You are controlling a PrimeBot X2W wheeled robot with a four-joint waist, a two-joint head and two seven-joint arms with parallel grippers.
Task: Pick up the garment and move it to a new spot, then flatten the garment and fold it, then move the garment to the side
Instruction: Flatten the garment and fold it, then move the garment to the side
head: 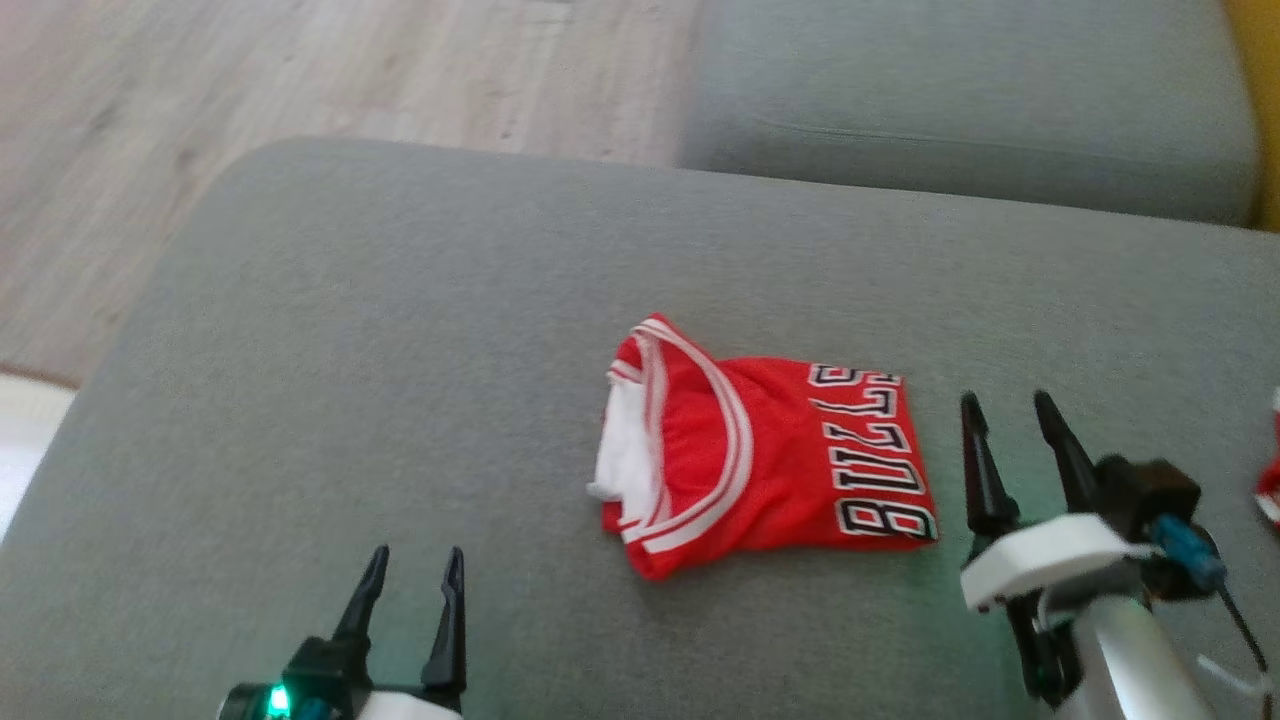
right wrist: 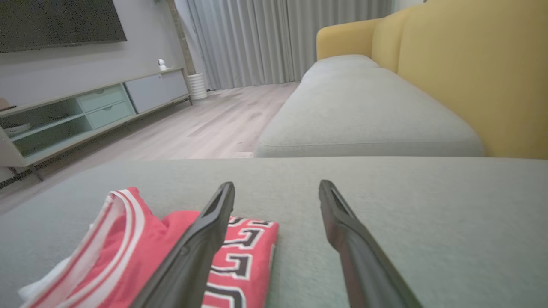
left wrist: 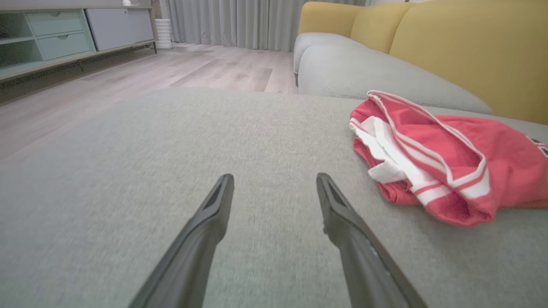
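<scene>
Left hand hung parted and empty over the grey cushion, well left of the jersey, which lay folded mid-cushion. Right hand, also parted and empty, was just beside its lettered edge. To shift it sideways I'd pinch through every layer so the fold holds. The red scrap at the far right was cut off, so I couldn't tell what it was.

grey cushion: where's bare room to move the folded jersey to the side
Widest bare patch of the grey fabric cushion: between the folded red jersey and the cushion's left edge, ahead of the left claw. Crowded on the right: right claw beside the jersey.
</scene>
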